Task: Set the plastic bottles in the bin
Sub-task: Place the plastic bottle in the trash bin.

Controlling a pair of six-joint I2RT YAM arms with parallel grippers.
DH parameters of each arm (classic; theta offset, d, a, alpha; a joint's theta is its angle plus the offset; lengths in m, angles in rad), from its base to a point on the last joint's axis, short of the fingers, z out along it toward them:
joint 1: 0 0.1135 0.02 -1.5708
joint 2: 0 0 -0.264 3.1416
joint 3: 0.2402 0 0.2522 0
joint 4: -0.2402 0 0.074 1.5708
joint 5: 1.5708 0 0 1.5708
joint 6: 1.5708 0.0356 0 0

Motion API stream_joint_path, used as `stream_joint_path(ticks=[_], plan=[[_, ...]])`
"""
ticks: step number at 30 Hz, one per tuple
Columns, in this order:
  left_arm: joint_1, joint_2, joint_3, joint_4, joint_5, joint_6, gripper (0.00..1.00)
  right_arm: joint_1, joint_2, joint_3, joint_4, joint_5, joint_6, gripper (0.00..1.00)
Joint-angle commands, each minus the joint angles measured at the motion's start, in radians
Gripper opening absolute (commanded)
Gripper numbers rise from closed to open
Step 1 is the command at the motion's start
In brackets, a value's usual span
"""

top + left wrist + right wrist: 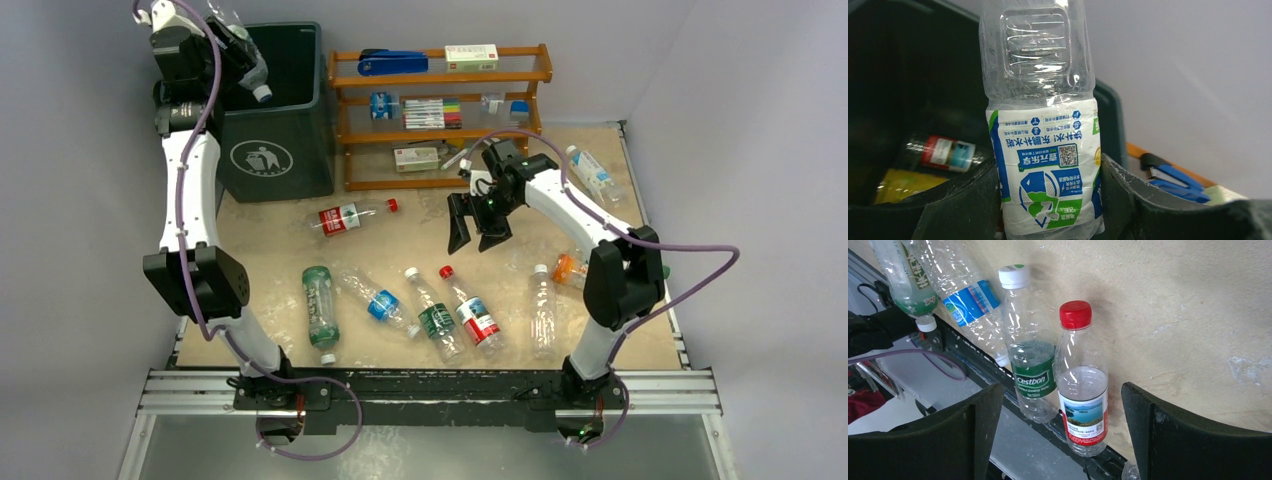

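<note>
My left gripper (238, 52) is raised over the dark green bin (275, 120) and is shut on a clear plastic bottle (255, 75), cap pointing down. In the left wrist view that bottle (1045, 125), with a blue-green label, sits between the gripper (1048, 165) fingers above the bin's inside (908, 90), where a red-labelled bottle (945, 152) lies. My right gripper (478, 232) hangs open over the table. Below it lie a red-capped bottle (1080, 385) and a green-labelled bottle (1030, 360), untouched by the right gripper (1060, 390).
Several more bottles lie on the tan table: a red-labelled one (345, 217), a green one (320, 305), a blue-labelled one (378, 300), a clear one (542, 310), an orange one (570, 268), and one at the back right (595, 172). A wooden rack (440, 75) stands beside the bin.
</note>
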State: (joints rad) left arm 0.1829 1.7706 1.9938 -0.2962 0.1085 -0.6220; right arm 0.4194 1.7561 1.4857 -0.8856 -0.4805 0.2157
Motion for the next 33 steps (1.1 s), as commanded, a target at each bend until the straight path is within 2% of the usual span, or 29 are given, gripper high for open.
stream_joint_path(ticks=[1, 13, 15, 19, 33], plan=[[0.002, 0.004, 0.059, -0.033, -0.062, 0.122, 0.56, 0.035, 0.019, 0.003, -0.015, 0.016, -0.021, 0.90], [0.002, 0.063, 0.135, -0.146, -0.088, 0.112, 0.59, 0.097, 0.105, -0.014, 0.012, 0.087, -0.016, 0.88], [0.002, 0.074, 0.152, -0.165, -0.082, 0.100, 0.62, 0.107, 0.119, -0.014, 0.012, 0.106, -0.016, 0.88], [0.001, 0.079, 0.163, -0.184, -0.079, 0.094, 0.75, 0.110, 0.141, -0.015, 0.017, 0.138, -0.012, 0.87], [0.002, 0.070, 0.229, -0.240, -0.067, 0.015, 0.82, 0.137, 0.219, 0.013, 0.031, 0.145, -0.031, 0.86]])
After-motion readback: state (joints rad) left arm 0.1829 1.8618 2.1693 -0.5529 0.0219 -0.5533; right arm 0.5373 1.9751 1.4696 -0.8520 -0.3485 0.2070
